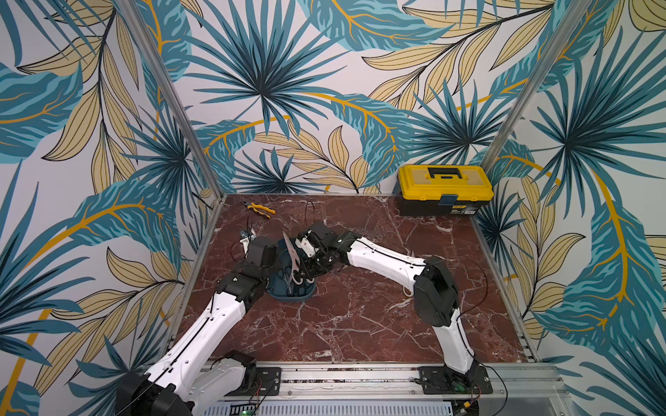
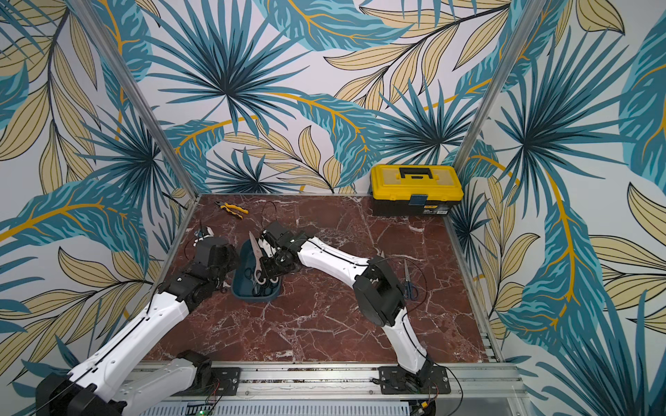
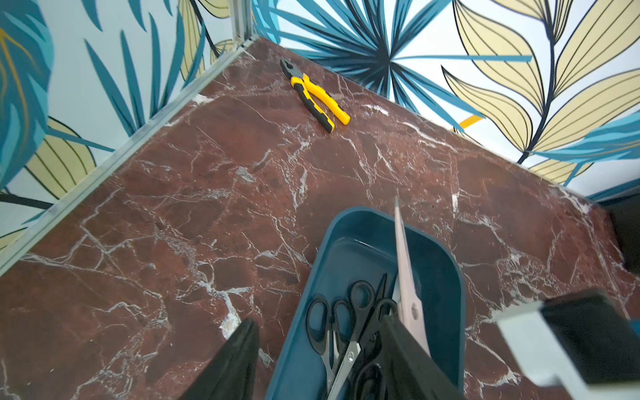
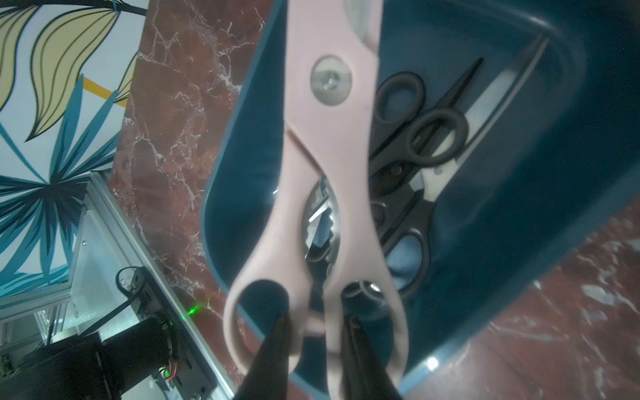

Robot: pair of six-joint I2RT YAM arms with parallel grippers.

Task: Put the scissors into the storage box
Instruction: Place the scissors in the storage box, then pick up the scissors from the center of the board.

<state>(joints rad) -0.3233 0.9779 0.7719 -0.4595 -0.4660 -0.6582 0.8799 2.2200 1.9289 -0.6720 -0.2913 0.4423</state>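
Note:
The storage box (image 1: 292, 298) (image 2: 238, 285), a dark teal bin, stands left of the table's middle. Several black-handled scissors (image 3: 346, 311) (image 4: 417, 114) lie in it. My right gripper (image 4: 317, 322) (image 1: 305, 276) is shut on the handle loops of pinkish-white scissors (image 4: 329, 138) (image 1: 289, 252) (image 2: 256, 252). They hang over the box with the blade slanting up past its far rim. My left gripper (image 3: 318, 318) is open and hovers above the box's left wall (image 3: 298, 332), one finger over the table and one over the box. A small dark-handled pair (image 2: 409, 282) lies on the table to the right.
Yellow-and-black pliers (image 1: 259, 210) (image 3: 315, 97) lie near the back left corner. A yellow-lidded black toolbox (image 1: 445, 189) (image 2: 416, 189) stands at the back right. A pale handle loop (image 1: 407, 292) peeks out behind the right arm's elbow. Aluminium rails edge the marble table.

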